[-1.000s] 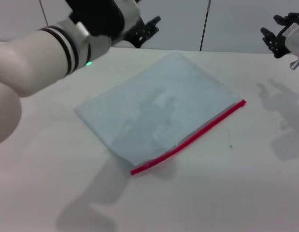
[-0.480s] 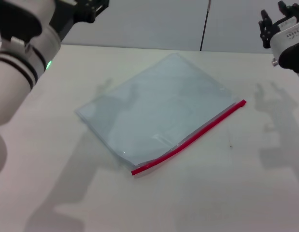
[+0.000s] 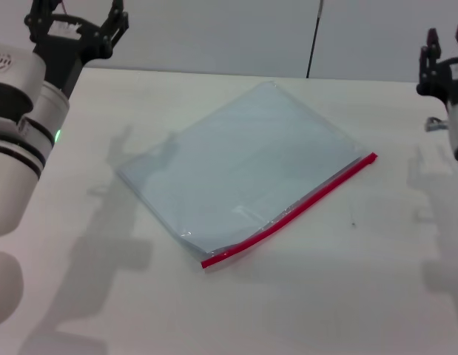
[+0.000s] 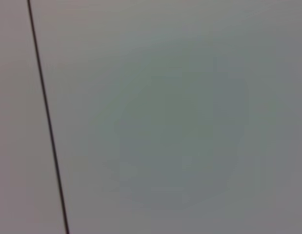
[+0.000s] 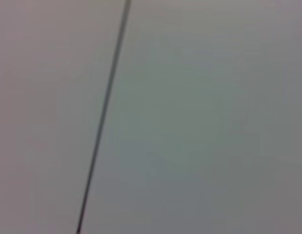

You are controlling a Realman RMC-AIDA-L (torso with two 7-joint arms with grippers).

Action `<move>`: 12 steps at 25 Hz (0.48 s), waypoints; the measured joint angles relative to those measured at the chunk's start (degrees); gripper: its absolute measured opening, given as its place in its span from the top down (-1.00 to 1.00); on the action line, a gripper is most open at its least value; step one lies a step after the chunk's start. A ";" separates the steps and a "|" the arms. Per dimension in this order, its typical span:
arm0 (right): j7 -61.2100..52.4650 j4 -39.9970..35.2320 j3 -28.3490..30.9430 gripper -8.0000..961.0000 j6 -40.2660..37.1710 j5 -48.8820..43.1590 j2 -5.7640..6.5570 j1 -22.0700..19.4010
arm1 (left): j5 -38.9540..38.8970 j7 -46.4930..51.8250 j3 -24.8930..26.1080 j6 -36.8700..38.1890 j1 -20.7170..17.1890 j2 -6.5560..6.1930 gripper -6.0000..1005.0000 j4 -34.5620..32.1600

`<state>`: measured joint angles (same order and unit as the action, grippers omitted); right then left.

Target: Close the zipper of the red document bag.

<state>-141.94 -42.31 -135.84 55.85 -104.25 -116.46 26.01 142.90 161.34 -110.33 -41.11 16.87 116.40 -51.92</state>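
The red document bag [image 3: 240, 166], a flat pouch of translucent pale blue-grey plastic, lies at an angle on the white table [image 3: 347, 296]. The zipper [image 3: 291, 212] is a thin red strip along the bag's near right edge, slightly wavy toward its near end. My left gripper [image 3: 75, 16] is raised at the far left, well away from the bag, its fingers spread open and empty. My right gripper [image 3: 448, 35] is held up at the far right edge, also open and empty. Both wrist views show only a blank wall with a dark line.
The table's far edge meets a pale wall [image 3: 236, 29] with a dark vertical seam [image 3: 314, 37]. Arm shadows fall on the table on both sides of the bag.
My left arm has pulled back from above the bag to the far left and turned its gripper upward. The right gripper has shifted right and a little higher. The bag has not moved.
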 joint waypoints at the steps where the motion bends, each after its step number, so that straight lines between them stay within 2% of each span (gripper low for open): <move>1: -2.63 1.52 -0.99 0.25 1.64 0.06 -0.02 -0.02 | -0.51 0.15 -0.31 -0.31 0.05 0.02 -0.74 0.69; 6: -11.99 6.56 -3.99 0.25 7.10 0.52 -0.22 -0.87 | -2.12 0.33 -1.35 -1.83 0.04 0.10 -0.74 2.89; 12: -13.48 8.65 -5.41 0.25 7.86 4.38 -0.29 -0.73 | -3.03 -0.16 -3.14 -2.54 0.47 0.31 -0.74 5.22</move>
<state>-155.42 -33.66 -141.25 63.71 -99.87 -116.75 25.28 139.87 161.17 -113.47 -43.65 17.34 116.71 -46.69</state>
